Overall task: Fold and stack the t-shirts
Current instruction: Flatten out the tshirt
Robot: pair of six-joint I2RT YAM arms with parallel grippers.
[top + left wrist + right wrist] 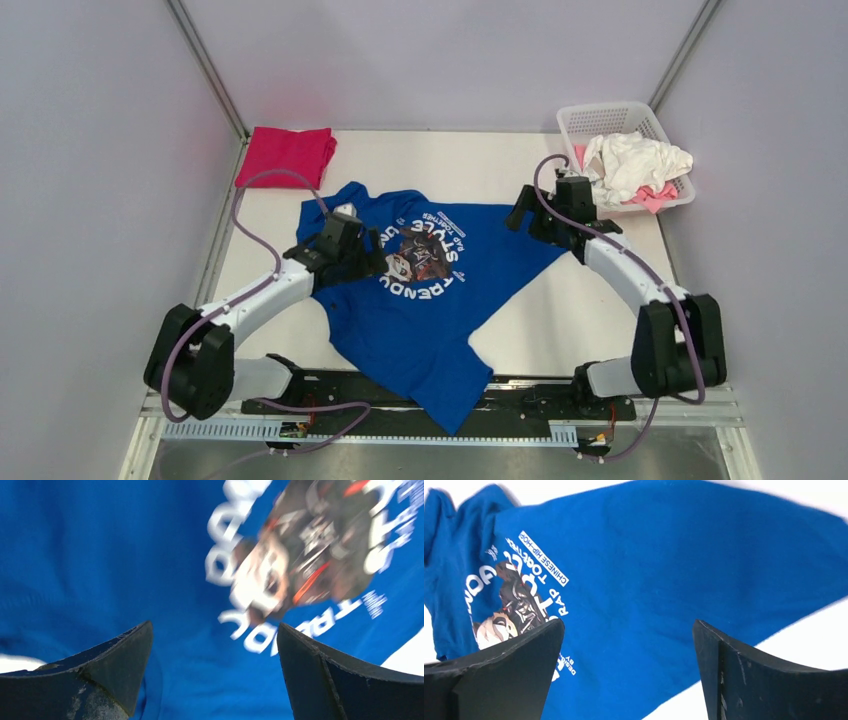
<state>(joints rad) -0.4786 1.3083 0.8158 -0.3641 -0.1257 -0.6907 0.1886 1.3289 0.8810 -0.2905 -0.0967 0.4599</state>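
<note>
- Blue tee (420,300) lies print-up mid-table (580,300), not folded and a bit rumpled. Its near end hangs over the near edge by the arm bases, and one corner is pulled out to the right.
- Chest graphic (420,258) is a dark round pic w/ white lettering around it, about centre of the tee. It also shows in the left wrist view, blurred.
- L gripper (345,232) is over the tee's left part, just left of the graphic. Wrist view: jaws wide apart, nothing between the fingers (125,655), only blue cloth below. Can't tell if the tips touch the cloth.
- R gripper (528,212) is at the tee's far-right corner. Wrist view: jaws wide apart, nothing held, with blue cloth and bare table below the fingers (724,655).
- Magenta tee (287,155) is folded at the far-left corner, close to the blue one.
- White basket (600,112) sits at the far-right corner, w/ a white tee (635,160) bunched inside and pink cloth (655,195) poking out at its near side.
</note>
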